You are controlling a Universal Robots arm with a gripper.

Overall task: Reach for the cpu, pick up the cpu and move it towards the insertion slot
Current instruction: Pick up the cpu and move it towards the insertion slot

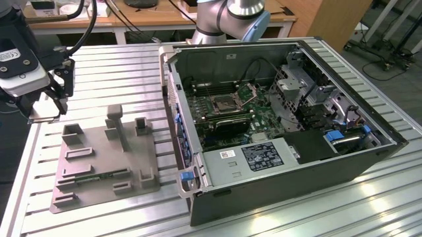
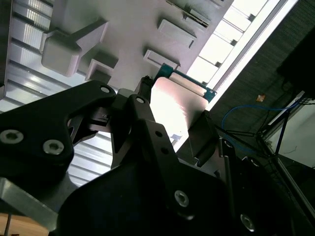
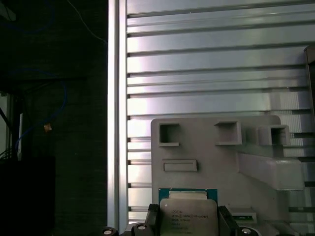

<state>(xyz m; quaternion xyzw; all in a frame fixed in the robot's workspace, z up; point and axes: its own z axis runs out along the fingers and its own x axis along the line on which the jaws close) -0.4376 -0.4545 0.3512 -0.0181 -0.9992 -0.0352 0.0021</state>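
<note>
Gripping the cpu by two opposite edges, jaws closed on it, the gripper is hovering by the grey fixture's corner at the exterior view's left. The slot is lying well apart, inside the open case.

The tool hangs tips down over the table, near its edge on the exterior view's left. Its two black fingers are closed on the cpu, one on each side. The wrist sits right above the tool. The grey arm stands at the table's back edge.
</note>
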